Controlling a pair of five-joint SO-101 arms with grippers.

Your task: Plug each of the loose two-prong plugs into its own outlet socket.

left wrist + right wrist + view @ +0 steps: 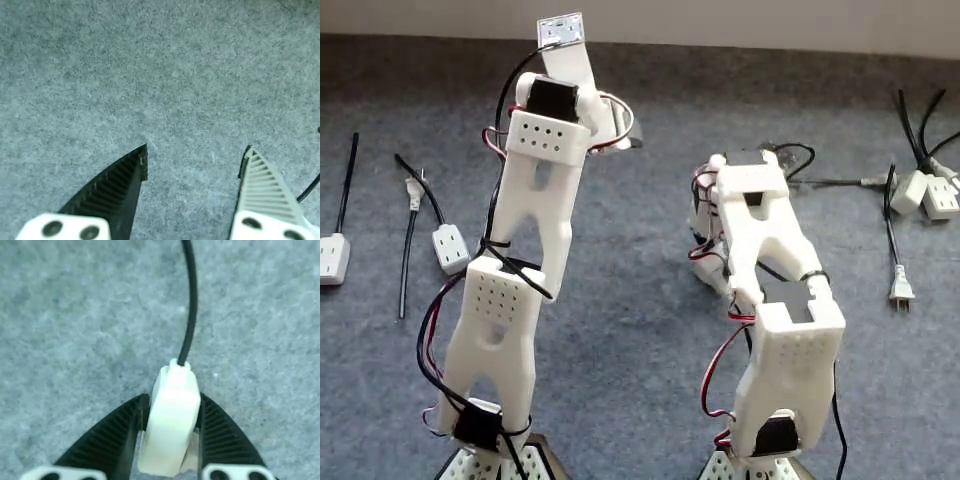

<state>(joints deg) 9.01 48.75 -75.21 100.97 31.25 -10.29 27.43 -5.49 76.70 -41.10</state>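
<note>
R gripper is clamped snug on a white connector body, one pad on each flat side. Its black cord runs out the far end over the grey carpet.

Handling, as I judge it: hard plastic shell, light, stiff, prob. a bit slick vs the ribbed pads. The cord looks springy & may tug, so hold the body, never the cord, w/ the mating end left free.

L gripper hangs part open over carpet, nothing in it.

Farther out on the carpet: R-side plug lies loose. L-side plug lies near an outlet socket. An edge socket sits far L, and a socket pair far R.

Hard to tell: the held body's mating end is hidden, so prongs vs slots is unclear. The edge socket is cut off by the frame.
</note>
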